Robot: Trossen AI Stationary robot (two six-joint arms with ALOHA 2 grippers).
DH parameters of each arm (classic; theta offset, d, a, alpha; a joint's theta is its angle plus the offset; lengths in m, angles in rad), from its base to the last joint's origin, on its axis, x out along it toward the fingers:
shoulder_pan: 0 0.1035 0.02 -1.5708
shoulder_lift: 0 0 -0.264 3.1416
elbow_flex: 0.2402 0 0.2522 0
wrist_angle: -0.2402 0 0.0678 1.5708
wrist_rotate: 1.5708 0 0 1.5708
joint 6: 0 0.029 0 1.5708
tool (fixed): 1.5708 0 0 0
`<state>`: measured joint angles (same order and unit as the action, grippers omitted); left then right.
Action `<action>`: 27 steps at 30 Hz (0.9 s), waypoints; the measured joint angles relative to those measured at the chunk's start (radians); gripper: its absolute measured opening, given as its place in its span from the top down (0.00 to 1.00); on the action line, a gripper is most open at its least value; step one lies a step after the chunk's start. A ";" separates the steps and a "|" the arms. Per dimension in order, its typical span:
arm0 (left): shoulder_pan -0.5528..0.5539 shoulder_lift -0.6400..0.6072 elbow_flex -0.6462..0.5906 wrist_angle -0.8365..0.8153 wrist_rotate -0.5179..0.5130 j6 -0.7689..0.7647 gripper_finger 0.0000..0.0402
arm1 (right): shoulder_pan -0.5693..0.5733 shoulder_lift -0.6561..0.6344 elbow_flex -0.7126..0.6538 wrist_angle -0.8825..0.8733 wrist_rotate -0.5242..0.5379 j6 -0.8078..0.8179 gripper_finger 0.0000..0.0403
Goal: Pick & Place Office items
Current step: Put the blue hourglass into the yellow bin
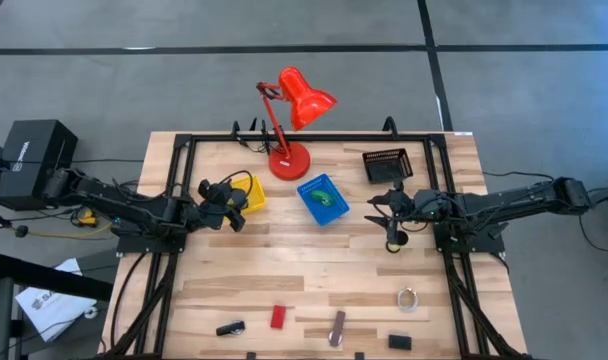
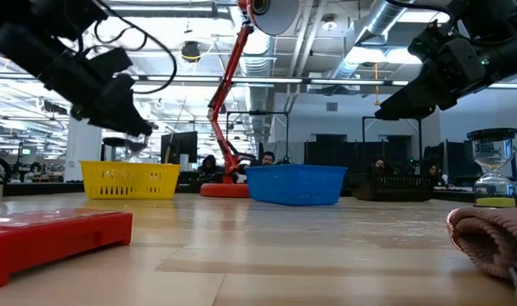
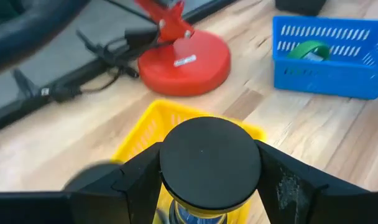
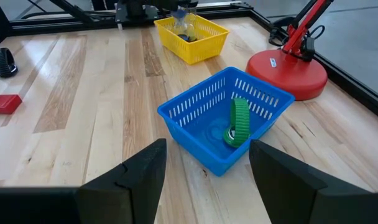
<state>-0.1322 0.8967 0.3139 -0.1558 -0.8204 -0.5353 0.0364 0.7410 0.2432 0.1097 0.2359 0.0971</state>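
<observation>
My left gripper (image 1: 230,207) is opening around a small hourglass-like piece (image 3: 209,165) with a round black cap, a yellow band and a blue body. It has lowered the piece into the yellow mesh tray (image 1: 250,192). In the right wrist view the piece (image 4: 183,17) stands in that tray (image 4: 192,36). My right gripper (image 4: 207,180) hangs open to the right of the blue tray (image 1: 322,198), which holds a green piece (image 4: 239,121). A black piece (image 1: 230,328), a red block (image 1: 277,317), a brown-silver bar (image 1: 337,328), a silvery ring (image 1: 408,299) and a black block (image 1: 400,341) lie near the front edge. My left gripper has the piece between its two fingers (image 3: 139,180), which stand on opposite sides just below the round black cap (image 3: 170,171). The fingers reach in from the table's left, slanting downward. The piece is partly down inside the yellow tray, cap uppermost.
The red desk lamp (image 1: 289,130) stands on its round base at the far middle. A black mesh tray (image 1: 386,165) sits at the far right. In the low view, another hourglass (image 2: 494,170) stands at the right, and bare wood lies between the trays and the front items.
</observation>
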 joint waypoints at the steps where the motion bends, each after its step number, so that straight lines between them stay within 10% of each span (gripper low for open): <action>1: 0.000 0.000 -0.009 -0.001 0.000 -0.009 0.45 | 0.000 0.000 0.000 0.000 0.000 0.000 0.45; 27: 0.000 0.000 -0.057 0.104 -0.015 -0.019 0.39 | 0.000 0.000 0.000 0.000 0.000 0.000 0.45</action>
<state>-0.1322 0.8968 0.2569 -0.0521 -0.8358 -0.5547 0.0368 0.7410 0.2432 0.1097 0.2359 0.0971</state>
